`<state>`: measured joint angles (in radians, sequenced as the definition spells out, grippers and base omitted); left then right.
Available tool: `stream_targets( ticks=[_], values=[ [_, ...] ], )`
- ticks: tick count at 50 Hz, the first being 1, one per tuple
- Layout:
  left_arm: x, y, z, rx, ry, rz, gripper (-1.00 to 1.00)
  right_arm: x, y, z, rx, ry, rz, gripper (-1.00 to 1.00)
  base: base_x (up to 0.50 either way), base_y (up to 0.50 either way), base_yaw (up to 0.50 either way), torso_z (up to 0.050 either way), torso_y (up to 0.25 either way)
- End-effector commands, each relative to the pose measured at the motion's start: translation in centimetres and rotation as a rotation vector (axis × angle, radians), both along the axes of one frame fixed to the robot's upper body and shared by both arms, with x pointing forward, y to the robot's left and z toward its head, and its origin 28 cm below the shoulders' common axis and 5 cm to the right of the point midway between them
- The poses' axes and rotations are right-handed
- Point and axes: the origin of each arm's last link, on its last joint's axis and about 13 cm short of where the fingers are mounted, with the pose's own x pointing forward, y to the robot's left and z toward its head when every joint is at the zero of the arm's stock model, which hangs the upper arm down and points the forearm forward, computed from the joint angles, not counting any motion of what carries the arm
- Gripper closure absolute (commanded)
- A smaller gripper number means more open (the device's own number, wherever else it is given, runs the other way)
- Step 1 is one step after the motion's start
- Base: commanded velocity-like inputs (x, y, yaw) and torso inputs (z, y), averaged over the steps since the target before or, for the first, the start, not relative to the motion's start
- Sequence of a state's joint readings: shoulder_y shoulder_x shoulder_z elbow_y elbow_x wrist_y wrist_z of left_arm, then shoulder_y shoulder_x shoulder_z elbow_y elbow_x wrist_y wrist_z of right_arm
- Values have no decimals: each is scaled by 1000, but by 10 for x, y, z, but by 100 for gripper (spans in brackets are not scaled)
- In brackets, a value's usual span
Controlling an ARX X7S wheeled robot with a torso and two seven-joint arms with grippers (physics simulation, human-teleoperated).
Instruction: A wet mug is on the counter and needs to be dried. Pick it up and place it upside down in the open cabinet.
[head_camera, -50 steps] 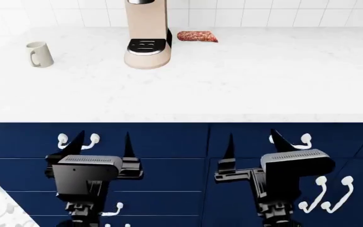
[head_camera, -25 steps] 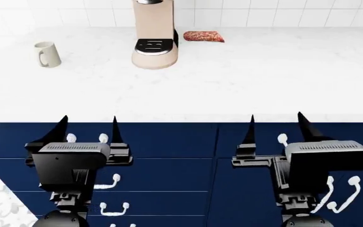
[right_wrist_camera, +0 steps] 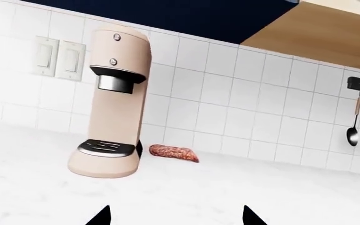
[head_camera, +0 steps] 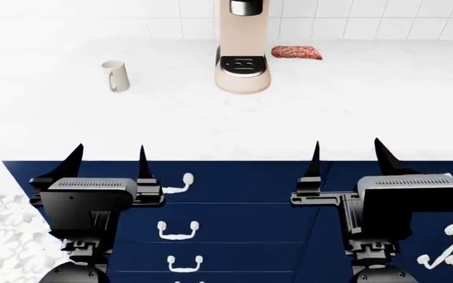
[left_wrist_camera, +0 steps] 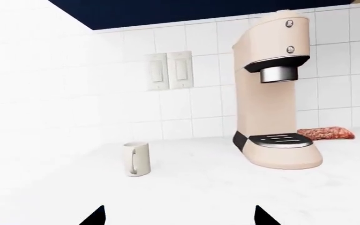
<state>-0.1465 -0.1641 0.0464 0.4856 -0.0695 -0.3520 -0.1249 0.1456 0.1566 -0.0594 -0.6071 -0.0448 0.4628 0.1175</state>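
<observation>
One mug [head_camera: 115, 75] stands well beyond the open left pincer [head_camera: 110, 159].

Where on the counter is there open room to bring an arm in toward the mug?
The counter is bare along its whole front, ahead of the left gripper and right gripper. It is also bare between the mug and the coffee machine. Things cluster only at the back, where the reddish-brown lump lies beside the machine.

Both arms sit low and level, side by side, well apart. The left gripper [head_camera: 110, 160] and the right gripper [head_camera: 346, 156] point forward — each with its two dark fingertips spread wide, holding nothing.
</observation>
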Motion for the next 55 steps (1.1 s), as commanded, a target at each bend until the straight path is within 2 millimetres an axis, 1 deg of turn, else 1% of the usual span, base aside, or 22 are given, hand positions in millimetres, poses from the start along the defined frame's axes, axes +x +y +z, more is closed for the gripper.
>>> stream_targets(
  ticks=[1, 3, 10, 21, 30, 34, 42, 47, 55],
  values=[
    [0, 2, -1, 4, 2, 3, -100, 0, 1, 0, 2, -2, -2, -100, 0, 438, 0, 50, 0],
    [0, 2, -1, 2, 2, 4, -100, 0, 1, 1, 4, -3, -2, -100, 0, 438, 0, 50, 0],
    [-1, 3, -3, 11, 2, 7, -100, -1, 5, 0, 12, -16, 24, -100, 193, 434, 0, 0, 0],
    [-2, 2, -4, 10, 6, 3, -100, -1, 5, 0, 18, -16, 24, -100, 281, 428, 0, 0, 0],
    [-2, 2, -5, 27, 1, -1, -100, -2, 4, 2, 25, -26, 23, -100, 296, 303, 0, 0, 0],
    [-2, 2, -6, 34, -7, -7, -100, -1, 4, 2, 26, -26, 20, -100, 296, 264, 0, 48, -6],
    [-2, 2, -6, 17, -5, -16, -100, -1, 4, 1, 37, -18, 19, -100, 297, 20, 0, 50, -51],
    [-1, 2, -7, 12, 10, -4, -100, -1, 4, 1, 41, -14, 19, -100, 297, -252, 0, 44, -39],
    [-2, 3, -7, 8, 13, 6, -100, -1, 4, 0, 37, -17, 21, -100, 328, -88, 0, 2, 0]
  ],
)
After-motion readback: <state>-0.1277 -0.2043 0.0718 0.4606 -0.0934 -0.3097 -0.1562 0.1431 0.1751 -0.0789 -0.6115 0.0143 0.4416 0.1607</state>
